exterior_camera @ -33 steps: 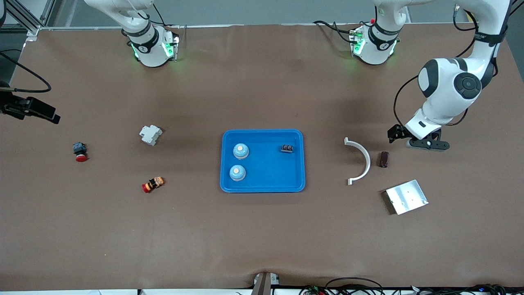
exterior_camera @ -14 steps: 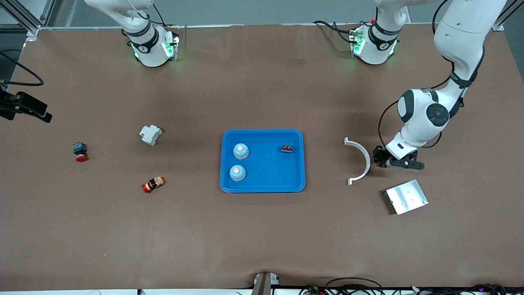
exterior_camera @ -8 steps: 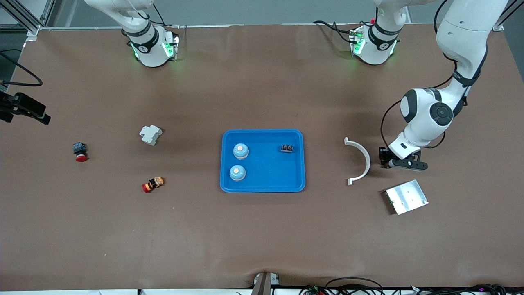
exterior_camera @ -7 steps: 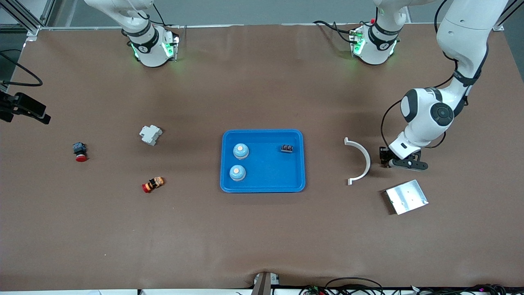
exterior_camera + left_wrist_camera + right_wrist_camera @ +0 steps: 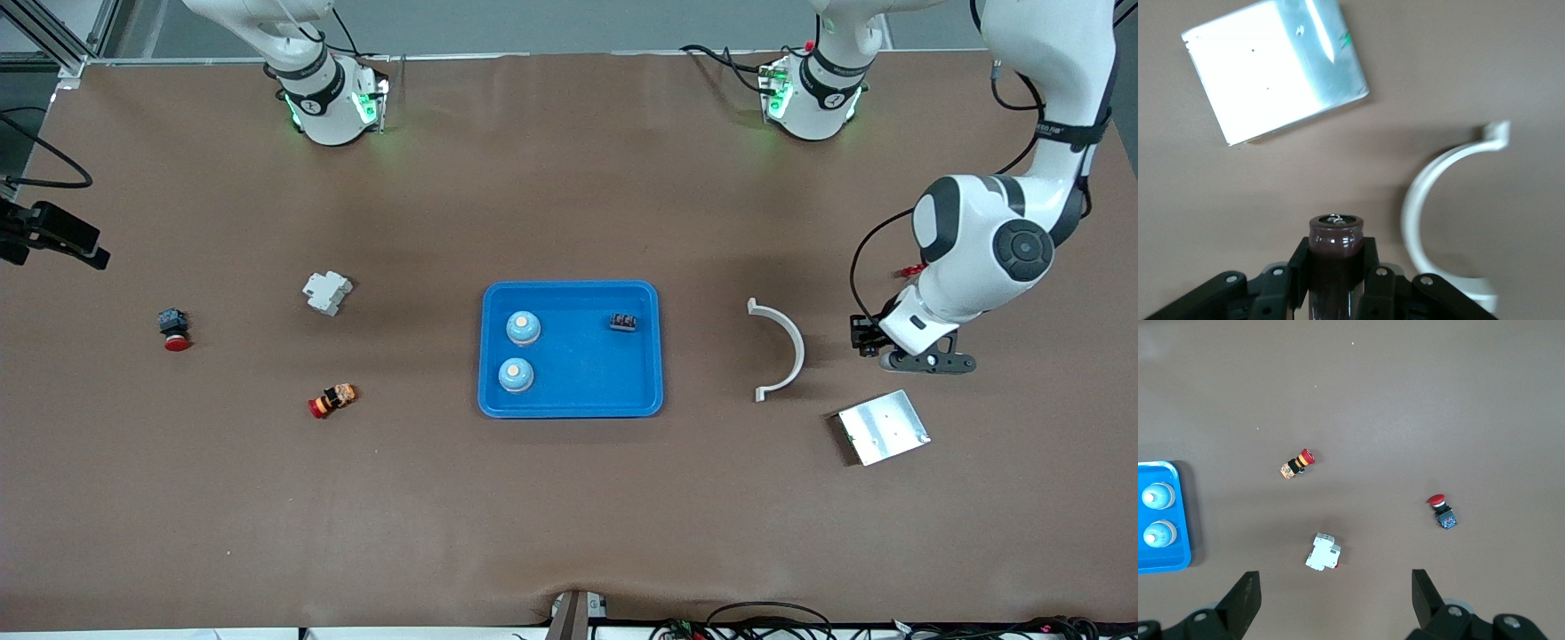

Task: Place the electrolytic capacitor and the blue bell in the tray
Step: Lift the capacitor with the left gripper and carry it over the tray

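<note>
My left gripper (image 5: 1335,267) is shut on the electrolytic capacitor (image 5: 1335,243), a dark brown cylinder standing up between the black fingers. In the front view the left gripper (image 5: 862,339) hangs over the table beside a white curved piece, toward the left arm's end. The bright blue tray (image 5: 591,378) lies mid-table with two blue bells (image 5: 523,328) (image 5: 516,375) and a small black part (image 5: 625,322) in it. My right gripper (image 5: 1336,593) is open and empty, high over the right arm's end, looking down on the tray (image 5: 1161,558) and bells (image 5: 1158,496).
The white curved piece (image 5: 787,351) (image 5: 1418,220) and a shiny metal plate (image 5: 883,427) (image 5: 1275,67) lie near the left gripper. Toward the right arm's end lie a white breaker (image 5: 326,292) (image 5: 1323,553) and two red push buttons (image 5: 173,331) (image 5: 332,400).
The left gripper shut on the capacitor where it lay on the table, then rose with it. The right arm has barely moved.
</note>
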You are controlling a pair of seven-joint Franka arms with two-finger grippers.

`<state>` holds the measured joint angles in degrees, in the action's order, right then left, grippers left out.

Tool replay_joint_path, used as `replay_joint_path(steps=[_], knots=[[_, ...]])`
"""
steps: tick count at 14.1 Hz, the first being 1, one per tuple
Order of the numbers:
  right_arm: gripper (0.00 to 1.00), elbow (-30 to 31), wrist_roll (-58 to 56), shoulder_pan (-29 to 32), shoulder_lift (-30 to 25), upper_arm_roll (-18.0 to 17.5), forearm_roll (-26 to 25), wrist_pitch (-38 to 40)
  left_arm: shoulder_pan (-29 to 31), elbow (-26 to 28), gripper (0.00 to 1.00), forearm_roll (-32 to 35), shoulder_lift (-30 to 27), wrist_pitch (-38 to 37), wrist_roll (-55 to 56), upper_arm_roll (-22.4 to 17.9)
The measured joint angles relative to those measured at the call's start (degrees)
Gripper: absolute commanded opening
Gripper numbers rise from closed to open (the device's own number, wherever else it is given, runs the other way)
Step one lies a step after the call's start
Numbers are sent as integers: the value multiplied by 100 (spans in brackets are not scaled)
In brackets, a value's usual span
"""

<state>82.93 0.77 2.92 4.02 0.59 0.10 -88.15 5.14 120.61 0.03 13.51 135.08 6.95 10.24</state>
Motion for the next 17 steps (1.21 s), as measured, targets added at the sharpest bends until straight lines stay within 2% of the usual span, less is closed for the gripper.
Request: replay_joint_path(steps=[3,7,11,15,17], knots=[[100,26,0,0,0,-3,0,0,-115,-218,0,0,-36,-90,1851,547],[100,28,0,1,1,2,0,0,-181,-387,0,0,-22,-90,4467,997],[100,32,0,8,5,4,0,0,-700,-603,0,31,179,-91,6674,1063],[100,35,0,11,9,4,-1,0,-1270,-1053,0,628,617,-91,8593,1068],[100,37,0,33,11,5,-1,0,-1495,-1373,0,700,898,-91,9274,1065]])
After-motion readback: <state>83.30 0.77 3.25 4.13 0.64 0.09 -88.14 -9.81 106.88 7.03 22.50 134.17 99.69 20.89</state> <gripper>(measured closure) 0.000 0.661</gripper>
